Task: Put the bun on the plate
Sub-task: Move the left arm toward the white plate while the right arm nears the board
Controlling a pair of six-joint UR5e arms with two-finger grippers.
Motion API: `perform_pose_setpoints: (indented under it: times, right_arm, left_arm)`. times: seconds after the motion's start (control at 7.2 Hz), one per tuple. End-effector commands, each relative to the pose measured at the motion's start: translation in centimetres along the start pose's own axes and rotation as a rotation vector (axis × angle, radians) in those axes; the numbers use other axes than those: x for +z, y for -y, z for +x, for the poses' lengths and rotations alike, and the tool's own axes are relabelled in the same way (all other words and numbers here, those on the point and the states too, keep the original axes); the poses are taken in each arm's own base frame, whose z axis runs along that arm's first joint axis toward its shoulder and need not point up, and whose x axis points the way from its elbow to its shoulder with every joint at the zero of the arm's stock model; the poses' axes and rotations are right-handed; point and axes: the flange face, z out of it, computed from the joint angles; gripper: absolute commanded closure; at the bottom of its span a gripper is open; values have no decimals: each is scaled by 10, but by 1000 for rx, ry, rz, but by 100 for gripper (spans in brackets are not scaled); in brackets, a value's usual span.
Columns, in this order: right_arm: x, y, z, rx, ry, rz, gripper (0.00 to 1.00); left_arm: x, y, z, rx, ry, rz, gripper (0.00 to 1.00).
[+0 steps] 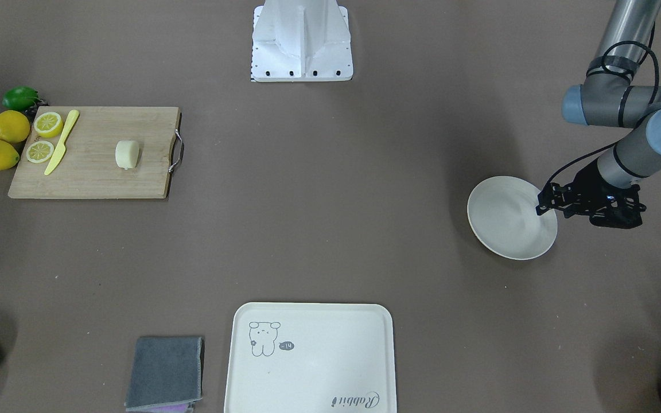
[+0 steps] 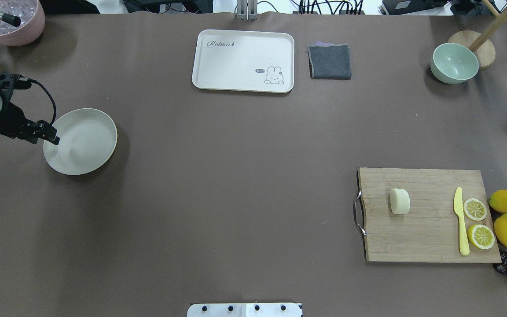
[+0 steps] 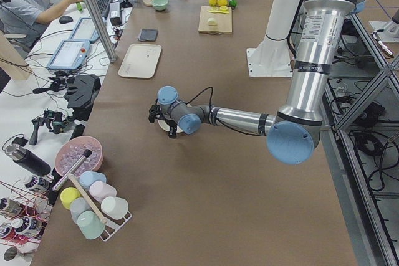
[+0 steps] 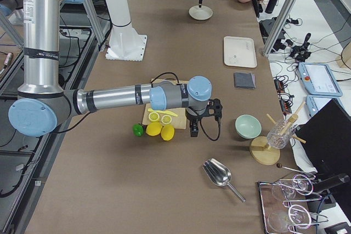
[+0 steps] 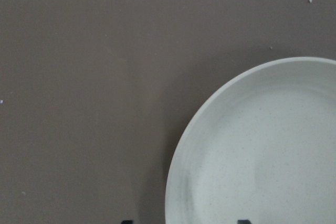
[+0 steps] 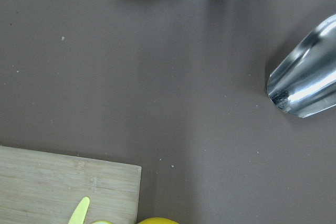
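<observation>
Bun [image 2: 399, 201] on board [image 2: 429, 240], well apart from knife [image 2: 459, 220]. Left gripper [image 2: 54, 140] apart over plate [image 2: 90, 132] rim; right gripper [image 4: 193, 131]: apart.

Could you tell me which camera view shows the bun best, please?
The overhead exterior view: the bun lies unobstructed on the cutting board. Front-facing shows it similarly; exterior left only tiny; the others not at all.

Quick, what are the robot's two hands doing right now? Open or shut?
Left gripper: open, holding nothing, at the rim of the plate.
Right gripper: open.
</observation>
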Motion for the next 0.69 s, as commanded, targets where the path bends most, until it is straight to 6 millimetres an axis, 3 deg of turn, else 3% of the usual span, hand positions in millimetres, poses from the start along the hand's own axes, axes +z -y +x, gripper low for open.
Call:
perform_pose_setpoints:
  times: [0.0, 0.14, 0.42, 0.56]
  right_arm:
    - [3, 0, -3, -6, 4, -8, 0]
    - [3, 0, -4, -6, 4, -8, 0]
    - [10, 2, -15, -30, 7, -20, 0]
    - [8, 10, -34, -56, 11, -16, 0]
  left_arm:
    - [6, -4, -2, -9, -8, 11, 75]
    - [10, -5, -6, -14, -3, 4, 100]
    - [5, -7, -3, -23, -21, 20, 100]
    - [-9, -6, 14, -13, -44, 39, 100]
